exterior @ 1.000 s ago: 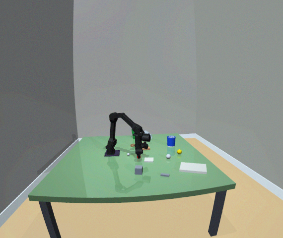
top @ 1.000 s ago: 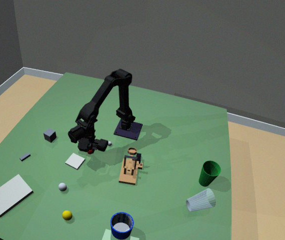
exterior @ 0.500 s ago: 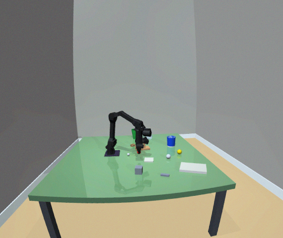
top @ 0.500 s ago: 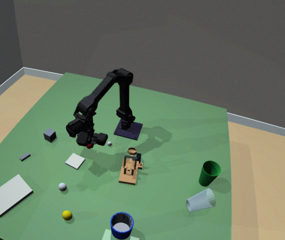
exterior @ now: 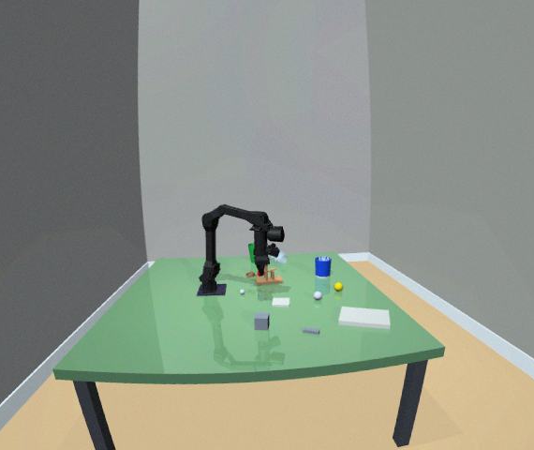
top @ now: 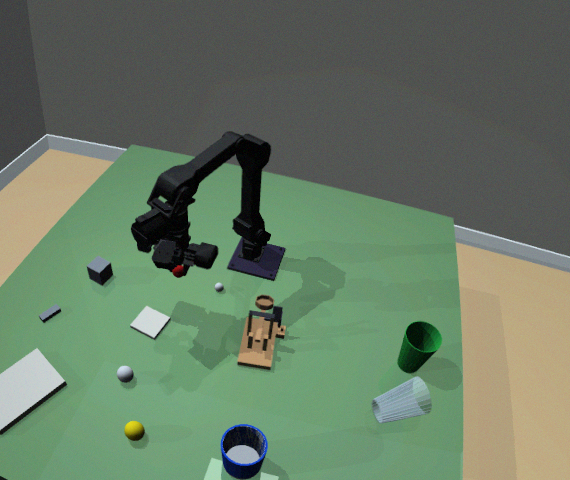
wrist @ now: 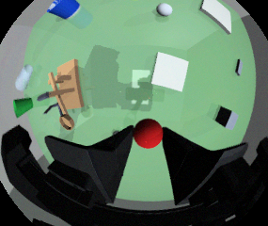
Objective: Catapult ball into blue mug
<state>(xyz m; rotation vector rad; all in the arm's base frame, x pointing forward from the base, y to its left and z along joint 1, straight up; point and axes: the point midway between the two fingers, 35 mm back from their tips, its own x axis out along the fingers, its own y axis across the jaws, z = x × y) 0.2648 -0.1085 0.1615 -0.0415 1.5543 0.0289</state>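
My gripper [wrist: 148, 130] is shut on a red ball [top: 178, 270] [wrist: 148, 137] and holds it above the table, to the left of the catapult in the top view. The wooden catapult [top: 256, 355] [exterior: 269, 280] [wrist: 72, 99] stands on the green table, and its round cup [top: 264, 302] [wrist: 67, 122] holds no ball. The blue mug [top: 243, 462] [exterior: 322, 267] [wrist: 64, 8] stands upright at the bottom of the top view, with its opening up. In the exterior view the arm partly hides the ball.
A green cup [top: 413, 351] stands upright; a clear cup [top: 401, 401] lies on its side near it. White balls [top: 125, 373] [top: 218, 286], a yellow ball [top: 134, 430], a small white slab [top: 150, 321], a large white slab [top: 19, 388], a grey cube [top: 99, 270] and a grey bar [top: 49, 313] lie around.
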